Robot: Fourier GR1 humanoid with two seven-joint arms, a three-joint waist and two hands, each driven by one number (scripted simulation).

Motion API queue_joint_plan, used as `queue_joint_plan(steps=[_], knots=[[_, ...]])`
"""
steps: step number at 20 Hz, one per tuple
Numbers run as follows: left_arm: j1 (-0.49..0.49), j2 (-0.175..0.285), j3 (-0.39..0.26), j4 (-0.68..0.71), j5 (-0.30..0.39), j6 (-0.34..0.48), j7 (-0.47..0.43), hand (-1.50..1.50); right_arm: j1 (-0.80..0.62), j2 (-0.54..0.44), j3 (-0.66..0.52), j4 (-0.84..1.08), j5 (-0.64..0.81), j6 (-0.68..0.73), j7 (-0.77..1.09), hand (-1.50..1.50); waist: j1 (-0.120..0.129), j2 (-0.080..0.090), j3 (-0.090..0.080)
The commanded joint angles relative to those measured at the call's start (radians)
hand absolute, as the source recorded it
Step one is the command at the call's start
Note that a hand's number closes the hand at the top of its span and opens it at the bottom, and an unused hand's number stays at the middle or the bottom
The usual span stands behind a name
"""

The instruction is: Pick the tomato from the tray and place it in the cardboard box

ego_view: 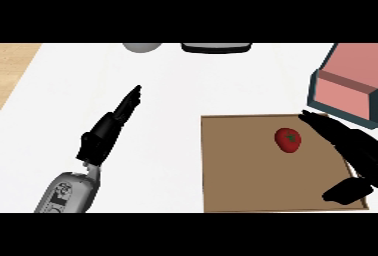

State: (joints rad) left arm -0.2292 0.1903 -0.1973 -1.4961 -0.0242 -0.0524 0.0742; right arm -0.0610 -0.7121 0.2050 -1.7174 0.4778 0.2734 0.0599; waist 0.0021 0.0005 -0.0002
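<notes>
- Nearest to me, my right hand (351, 150) hangs over the tray's (236, 170) right side, open: fingers stretched forward, thumb spread out towards me, holding nothing.
- My left hand (111, 130) is well off to the other side on the bare counter (148, 90), fingers straight and together, also holding nothing. It is resting, and I leave it there.
- The tomato (288, 140) lies on the tray just to the left of my right fingers, near their tips and outside the span between fingers and thumb. I see a narrow gap, so no contact yet.
- I judge this to be the reach, with the grasp not made. To do it well I want the palm slid leftward until the tomato sits squarely between thumb and fingers, and only then do I curl them round it. It is round and smooth and could roll away across the flat tray if the fingertips nudge it first.
- Beyond my right fingertips and slightly to their right stands the cardboard box (343, 85), open-topped, its pinkish inside showing. It is a short carry forward.
- The counter is plain white. Far ahead of the left hand sit a grey rounded thing (142, 46) and a dark object (215, 47), both cut off by the view's edge. A wooden strip (16, 60) runs far to the left.
</notes>
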Motion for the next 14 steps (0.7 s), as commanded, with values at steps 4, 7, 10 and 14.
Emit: queue_joint_plan(steps=[4,7,10,14], knots=[[0.077,0.032,0.050,-0.064,0.015,-0.091,-0.015,0.00,-0.013,0.087,-0.053,0.062,0.088,0.003,-0.086,-1.50,0.000,-0.001,0.000],[0.009,-0.008,0.070,-0.069,-0.008,-0.063,0.059,0.00,0.034,0.119,-0.059,-0.032,0.132,0.024,-0.056,-1.50,-0.005,-0.002,0.000],[0.009,-0.040,0.056,-0.016,-0.051,-0.050,0.007,0.00,-0.081,0.209,-0.011,0.061,0.200,0.043,-0.013,-1.50,-0.001,0.000,0.000],[0.055,-0.018,0.083,-0.065,-0.029,-0.112,0.006,0.00,-0.066,0.205,-0.058,0.191,0.249,0.026,-0.142,-1.50,-0.001,-0.001,0.000]])
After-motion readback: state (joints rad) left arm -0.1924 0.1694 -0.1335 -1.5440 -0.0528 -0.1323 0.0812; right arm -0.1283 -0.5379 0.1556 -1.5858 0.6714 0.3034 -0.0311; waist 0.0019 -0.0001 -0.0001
